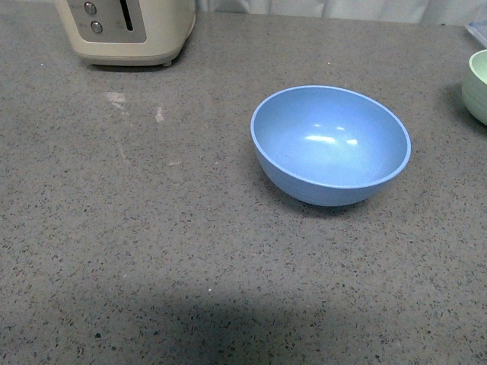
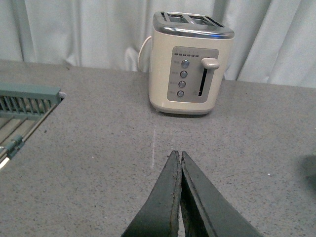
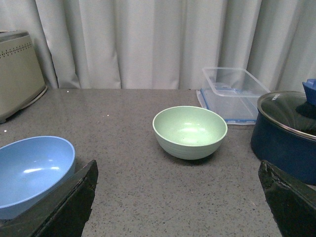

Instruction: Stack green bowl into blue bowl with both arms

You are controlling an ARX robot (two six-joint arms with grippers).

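Observation:
The blue bowl stands upright and empty on the grey speckled counter, right of centre in the front view; it also shows in the right wrist view. The green bowl stands upright and empty, apart from the blue bowl; only its edge shows at the far right of the front view. My right gripper is open wide, empty, a short way back from the green bowl. My left gripper is shut on nothing, low over bare counter, pointing at the toaster. Neither arm shows in the front view.
A cream toaster stands at the back left. A green dish rack lies beside it. A dark blue lidded pot stands to the right of the green bowl, and a clear plastic container stands behind the bowl, to the right. White curtains back the counter.

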